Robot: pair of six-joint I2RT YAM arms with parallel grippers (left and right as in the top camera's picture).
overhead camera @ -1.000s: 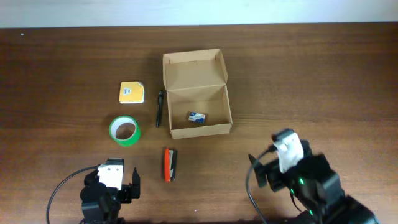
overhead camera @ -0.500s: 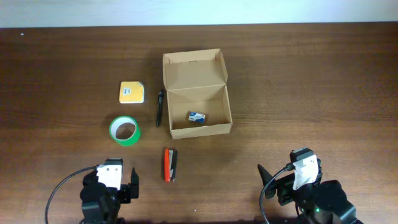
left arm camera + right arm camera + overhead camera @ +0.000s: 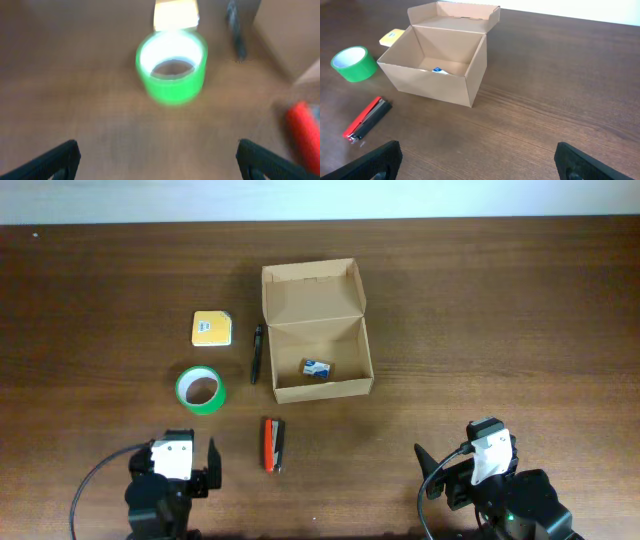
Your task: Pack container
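Left wrist view: the left gripper is held wide open, and nothing is held or touched by it. Only bare table is seen between its two dark fingers. A green tape roll is seen ahead of it, a little way off.

The right gripper is also opened wide, and nothing is held by it.

From above, both arms are seen low at the near edge of the table. They are kept well apart, one at each side, with the grippers pointed toward the things.

The container is placed in the middle of the table, and its lid flap is opened at the far side. A small blue and white thing is seen lying inside it. A black pen is laid just beside the left wall of the container. A yellow pad is seen further left, and the tape roll is near it. A red stapler is laid between the container and the left gripper.
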